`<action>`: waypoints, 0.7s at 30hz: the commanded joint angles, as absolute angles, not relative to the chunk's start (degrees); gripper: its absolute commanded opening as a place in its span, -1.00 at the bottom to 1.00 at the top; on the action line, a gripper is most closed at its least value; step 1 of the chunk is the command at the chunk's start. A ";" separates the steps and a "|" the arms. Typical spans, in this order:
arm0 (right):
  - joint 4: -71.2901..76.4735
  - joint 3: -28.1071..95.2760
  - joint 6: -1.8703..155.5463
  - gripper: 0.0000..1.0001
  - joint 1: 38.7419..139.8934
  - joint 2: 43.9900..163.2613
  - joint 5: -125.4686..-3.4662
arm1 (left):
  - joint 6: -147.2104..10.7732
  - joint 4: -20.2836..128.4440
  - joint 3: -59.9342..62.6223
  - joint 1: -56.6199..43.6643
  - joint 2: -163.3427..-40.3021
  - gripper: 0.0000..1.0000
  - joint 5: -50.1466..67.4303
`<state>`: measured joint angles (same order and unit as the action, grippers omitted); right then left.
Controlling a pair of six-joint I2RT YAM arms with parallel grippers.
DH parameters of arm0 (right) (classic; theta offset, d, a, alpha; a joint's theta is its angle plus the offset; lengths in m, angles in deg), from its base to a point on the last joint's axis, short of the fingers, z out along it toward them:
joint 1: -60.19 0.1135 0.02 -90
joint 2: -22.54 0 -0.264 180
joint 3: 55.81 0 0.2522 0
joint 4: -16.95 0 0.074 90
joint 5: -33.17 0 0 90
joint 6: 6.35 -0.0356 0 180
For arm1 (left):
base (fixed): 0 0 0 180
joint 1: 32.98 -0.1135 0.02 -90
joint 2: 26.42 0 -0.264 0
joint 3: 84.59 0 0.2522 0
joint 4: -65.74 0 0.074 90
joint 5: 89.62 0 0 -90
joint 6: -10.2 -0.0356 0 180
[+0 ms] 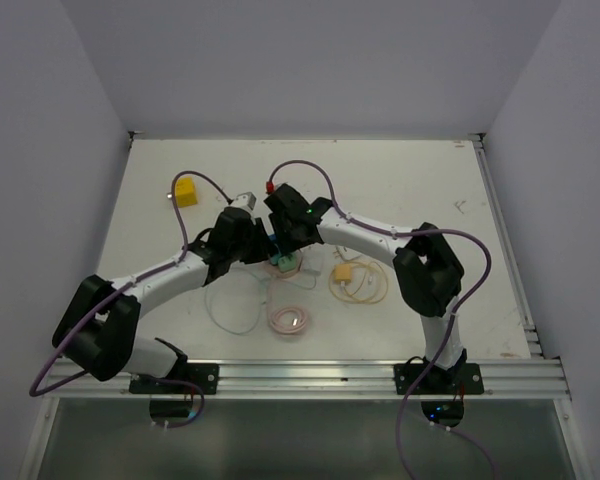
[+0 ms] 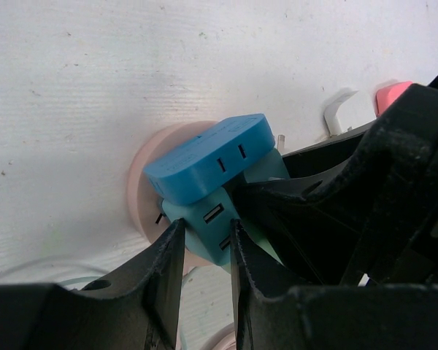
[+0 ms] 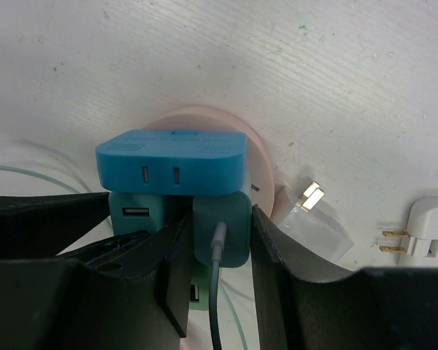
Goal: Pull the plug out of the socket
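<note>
Plug [image 3: 220, 213] is clamped in the right claw [image 3: 219, 224], seated in the socket [image 3: 168, 164] just ahead of it, long axis run back along the claw, while the socket is pinched by the left claw [image 2: 206, 232].

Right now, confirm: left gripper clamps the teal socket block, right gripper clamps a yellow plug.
No: the plug in the right gripper is teal, not yellow, per the right wrist view. The left gripper does clamp the teal socket block.

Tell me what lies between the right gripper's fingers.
The teal plug, its grey cable trailing out, fills the gap between the fingers; the right wrist view shows it.
</note>
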<state>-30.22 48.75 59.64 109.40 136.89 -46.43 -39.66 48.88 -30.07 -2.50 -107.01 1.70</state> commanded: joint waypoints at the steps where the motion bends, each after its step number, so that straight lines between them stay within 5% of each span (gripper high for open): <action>1: -23.97 55.07 57.46 -1.00 110.11 126.00 -47.51 | -41.83 33.43 -35.58 -2.04 -114.31 -0.47 -1.82; 21: -22.04 56.39 55.44 -1.00 110.02 123.62 -47.07 | -41.57 33.61 -35.14 -1.86 -118.17 -0.47 -1.55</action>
<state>-31.82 49.24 58.09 108.72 134.11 -43.99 -38.00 53.34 -29.59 -2.41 -110.34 3.65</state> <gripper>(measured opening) 0.361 0.293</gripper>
